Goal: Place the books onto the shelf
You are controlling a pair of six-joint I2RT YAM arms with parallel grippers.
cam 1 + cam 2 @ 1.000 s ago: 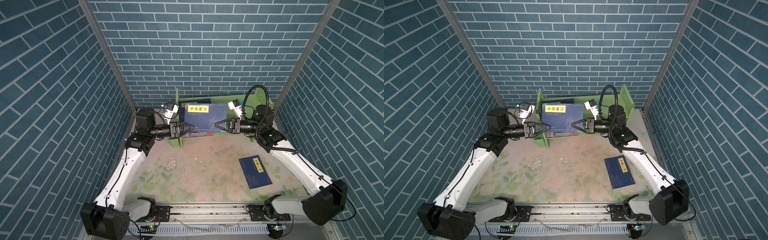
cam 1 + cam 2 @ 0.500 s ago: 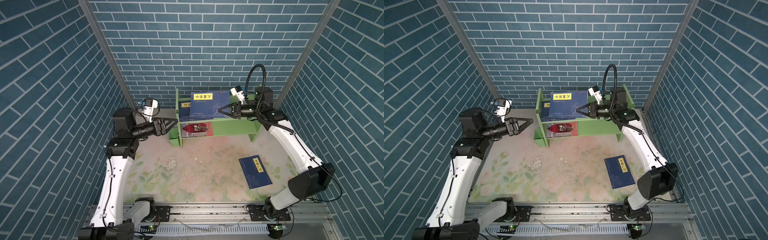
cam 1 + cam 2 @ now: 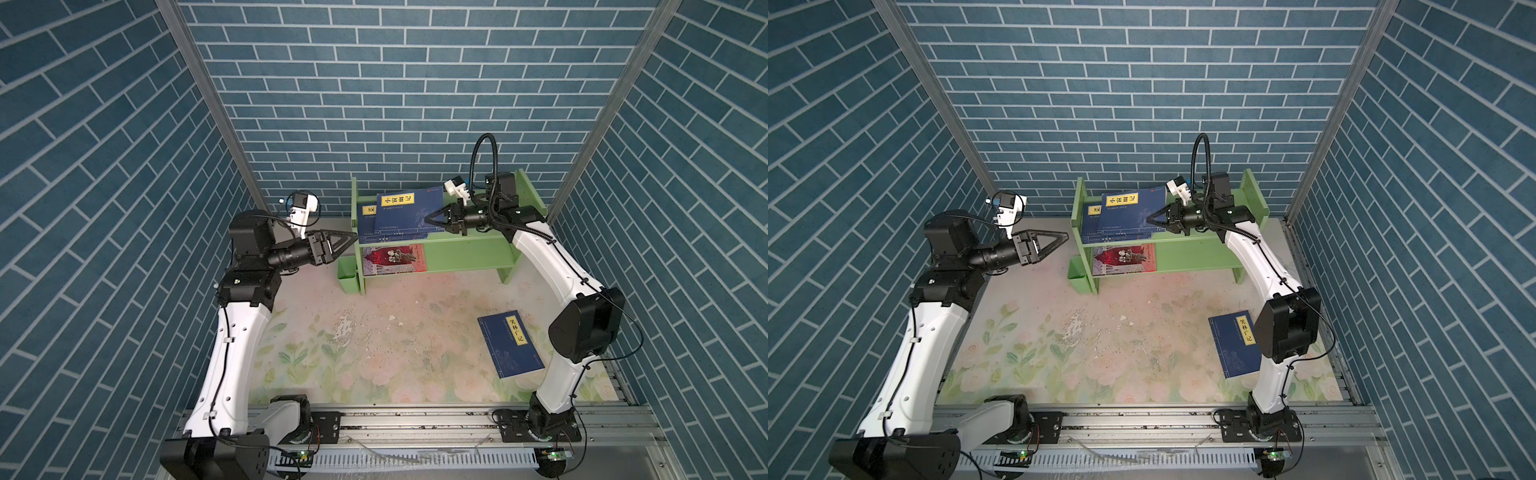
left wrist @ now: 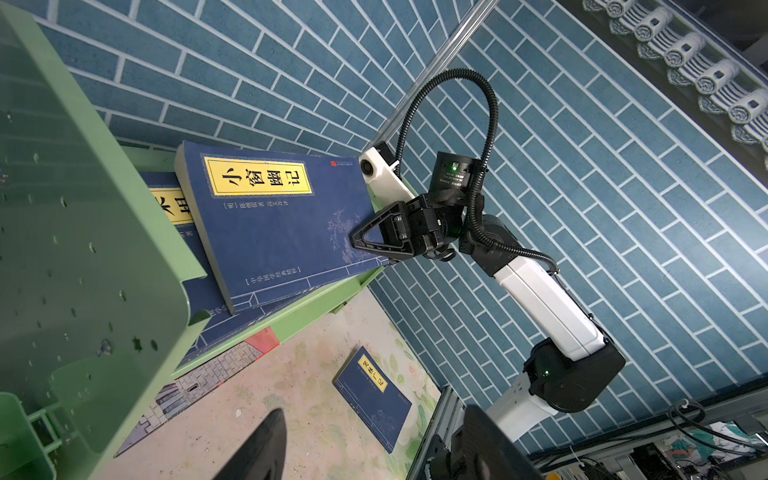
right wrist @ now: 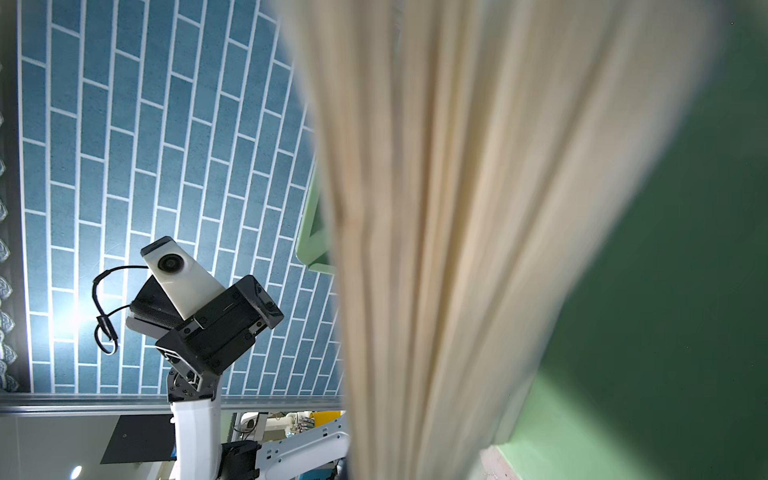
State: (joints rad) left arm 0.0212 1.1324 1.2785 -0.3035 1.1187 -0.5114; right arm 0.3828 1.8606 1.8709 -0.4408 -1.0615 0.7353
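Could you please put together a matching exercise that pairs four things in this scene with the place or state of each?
Things:
1. left claw
2. right claw
3. red-and-grey book
4. loose blue book

Places or states:
A. lying flat on the table
B. on the lower tier of the shelf
C. open and empty, outside the shelf's side panel
D. shut on the front blue book, upper tier

Pairs: 1-C, 2-D, 3-B, 4-A

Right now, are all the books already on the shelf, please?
No, one dark blue book lies flat on the table, apart from the shelf.
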